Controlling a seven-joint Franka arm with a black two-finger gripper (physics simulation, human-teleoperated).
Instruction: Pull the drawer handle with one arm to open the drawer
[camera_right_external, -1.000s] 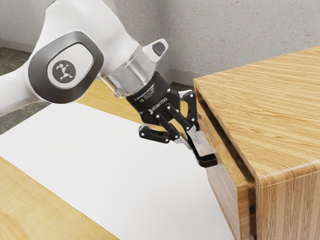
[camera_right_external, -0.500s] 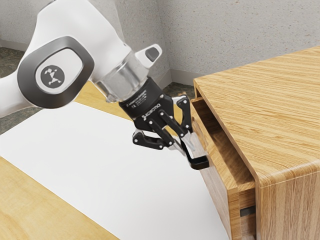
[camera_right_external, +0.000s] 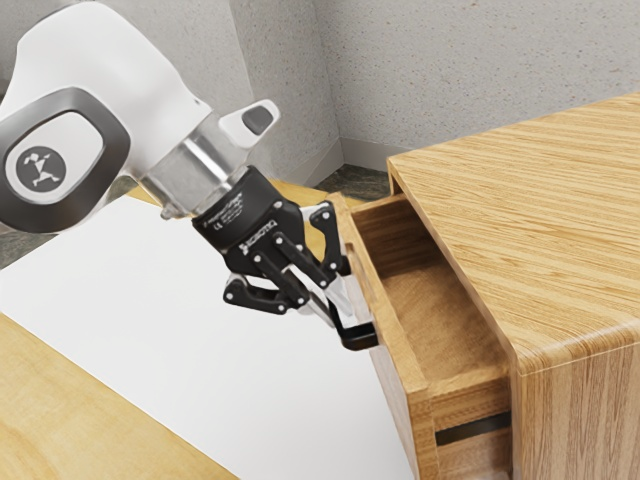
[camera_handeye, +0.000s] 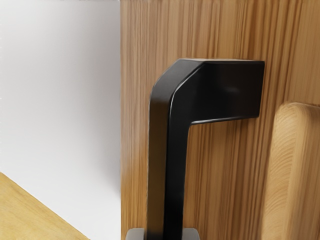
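The white seven-joint robot arm (camera_right_external: 90, 130) came in from the exterior view's left and reached down toward the light oak cabinet with a flat wood-grain top (camera_right_external: 530, 190) at the exterior view's right. The black two-finger gripper (camera_right_external: 342, 305) sat at the front of the cabinet's top wooden drawer (camera_right_external: 385, 310), and its fingers were closed on the black angular bar handle (camera_right_external: 360, 336), one on each side of the bar near the handle's lower bend.

The drawer stood partly open. Its front panel was clear of the cabinet's face, and its bare wooden floor and inner walls showed under the overhanging top. The handle stayed fixed to the outer face of that front panel, on the side toward the arm. On the open drawer's side, a narrow dark slot (camera_right_external: 470, 430) showed between the front panel and the cabinet.

The cabinet rested on a wooden worktop (camera_right_external: 60, 420), which was covered over much of its surface by a plain white rectangular mat (camera_right_external: 150, 300). The gripper hung above the mat's edge nearest the cabinet, not touching it.

In the wrist view, the handle (camera_handeye: 170, 150) ran as a black bar away from the hand and bent into its mount on the drawer's vertical-grained front panel (camera_handeye: 225, 165). A rounded pale wooden edge (camera_handeye: 295, 170) stood just beside the mount; what it belonged to could not be told. Beyond the panel's edge lay the white mat and a corner of the worktop.
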